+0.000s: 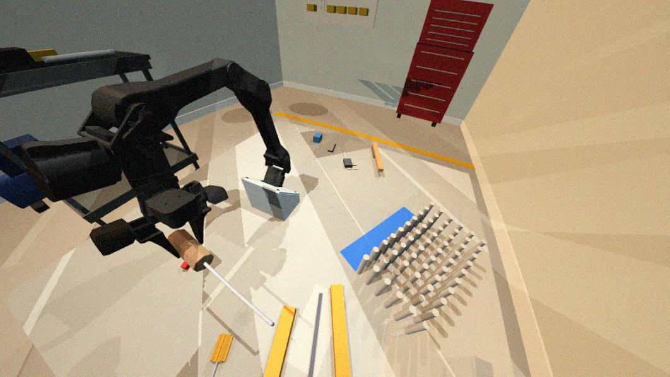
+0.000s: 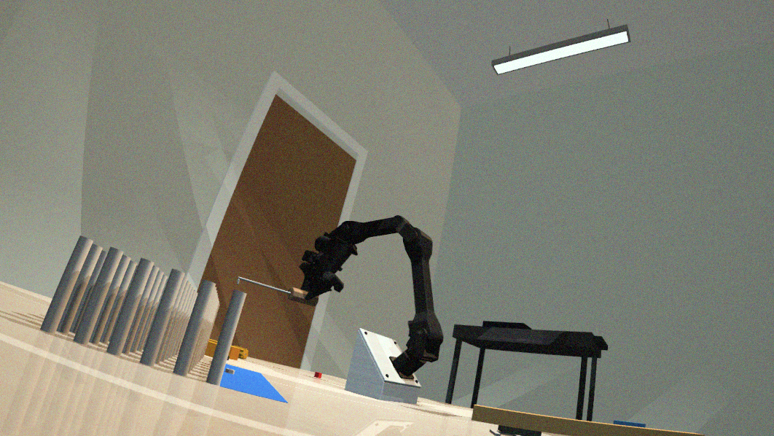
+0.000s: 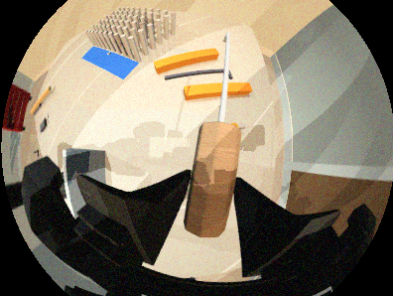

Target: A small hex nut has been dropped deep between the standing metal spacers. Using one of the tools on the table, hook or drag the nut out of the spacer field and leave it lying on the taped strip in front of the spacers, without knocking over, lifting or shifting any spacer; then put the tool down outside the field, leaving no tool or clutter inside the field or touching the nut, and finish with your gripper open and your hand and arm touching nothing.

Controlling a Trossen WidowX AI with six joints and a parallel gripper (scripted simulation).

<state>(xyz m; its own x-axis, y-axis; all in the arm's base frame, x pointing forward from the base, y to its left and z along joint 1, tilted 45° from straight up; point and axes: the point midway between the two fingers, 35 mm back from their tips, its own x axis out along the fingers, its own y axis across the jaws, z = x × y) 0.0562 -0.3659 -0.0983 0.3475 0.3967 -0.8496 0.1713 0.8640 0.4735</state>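
My gripper is shut on the wooden handle of a hook tool. Its metal rod ends in a small bent tip and is held in the air, away from the spacers. The metal spacers stand in rows; none looks fallen. The hex nut lies on the blue taped strip, close to the front row. The top view does not show the nut clearly.
Two yellow bars flank a dark hooked rod. A yellow-handled tool lies near them. A red block lies below the gripper. A blue block, black box and orange bar lie farther back.
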